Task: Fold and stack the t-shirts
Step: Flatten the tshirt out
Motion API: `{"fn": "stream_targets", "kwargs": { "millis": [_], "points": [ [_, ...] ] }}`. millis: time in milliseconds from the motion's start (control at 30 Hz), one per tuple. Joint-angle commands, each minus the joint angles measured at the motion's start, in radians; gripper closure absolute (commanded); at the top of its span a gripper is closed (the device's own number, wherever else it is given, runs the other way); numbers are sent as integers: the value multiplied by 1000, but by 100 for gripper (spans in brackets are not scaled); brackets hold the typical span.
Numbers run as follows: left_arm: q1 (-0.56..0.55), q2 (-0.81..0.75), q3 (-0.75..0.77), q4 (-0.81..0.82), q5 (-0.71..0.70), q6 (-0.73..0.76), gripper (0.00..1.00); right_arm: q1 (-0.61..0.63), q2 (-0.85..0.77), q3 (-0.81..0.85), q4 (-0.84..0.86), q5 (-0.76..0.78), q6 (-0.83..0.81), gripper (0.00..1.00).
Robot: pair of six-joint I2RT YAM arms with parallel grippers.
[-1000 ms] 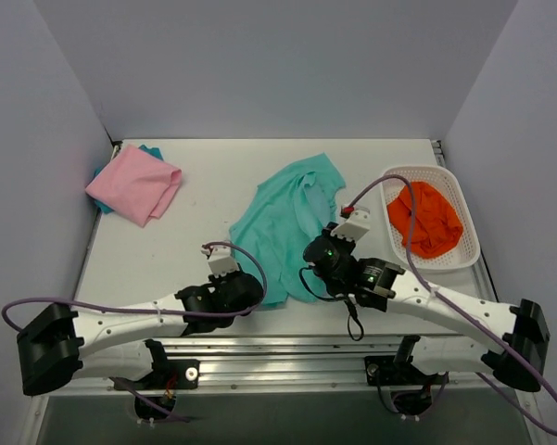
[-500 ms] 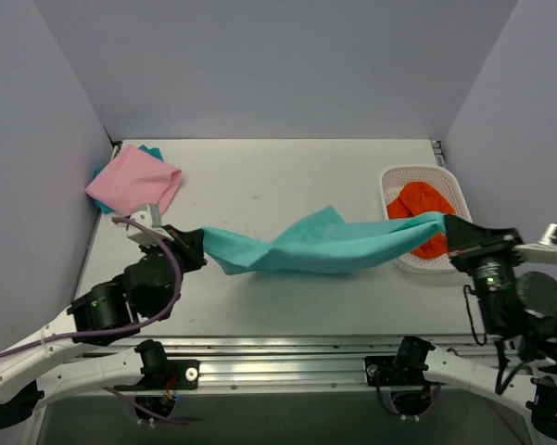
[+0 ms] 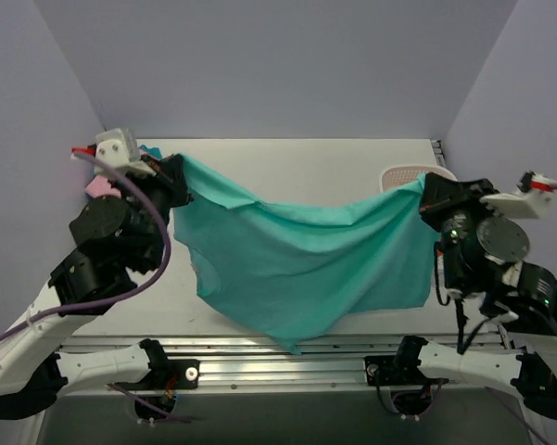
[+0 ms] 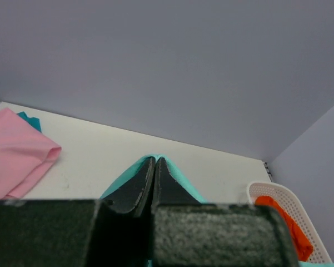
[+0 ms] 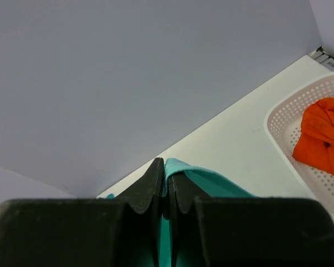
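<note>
**Teal shirt spread in the air between your two claws**

The large mint-teal cloth t-shirt (image 3: 297, 260) is held up wide between your two arms, over the white surface (image 3: 287, 159). Its top edge sags in a shallow curve from one grip to the other. The rest hangs below as a broad sheet with soft diagonal folds, and it reaches its lowest point near the middle. Whether that low point touches the surface cannot be told from above.

Your left claw (image 3: 179, 176) is clamped on the shirt's upper left corner. In the left wrist view its two dark fingers are pressed together, with a sliver of teal showing at their tips. Your right claw (image 3: 424, 192) is clamped on the upper right corner. Its wrist view shows the same thing: fingers together and a fold of teal pinched between them.

To the left of the teal shirt, well apart from the held corner, a folded pink cloth t-shirt (image 4: 16, 150) lies flat on the surface. A scrap of darker blue-green cloth (image 4: 28, 118) shows at its far edge. From above, your left arm covers most of that pile.

To the right of the teal shirt, past its held corner, stands a white plastic lattice basket (image 5: 278, 125) with crumpled orange cloth (image 5: 325, 136) inside. From above, only a strip of the basket's rim shows over the shirt's top edge.
</note>
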Motion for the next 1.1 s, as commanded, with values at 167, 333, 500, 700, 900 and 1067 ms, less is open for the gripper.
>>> {"fn": "stream_targets", "kwargs": {
  "millis": [167,333,500,700,900,1067],
  "points": [
    [561,359,178,-90,596,-96,98,-294,419,88,193,-55,-133,100],
    [776,706,171,37,866,-140,98,-675,714,-8,327,-505,-36,100],
    [850,1223,585,-80,1015,-131,95,-796,1232,249,293,-602,9,95],
    [890,1887,1667,-386,1134,-148,15,-822,1633,766,114,-605,9,0],
    [891,1464,1009,45,1050,-151,6,-807,1483,655,223,-587,-33,0],
    [874,1304,1054,-186,922,-114,6,-750,1216,439,313,-524,-63,0]
  ]
}}
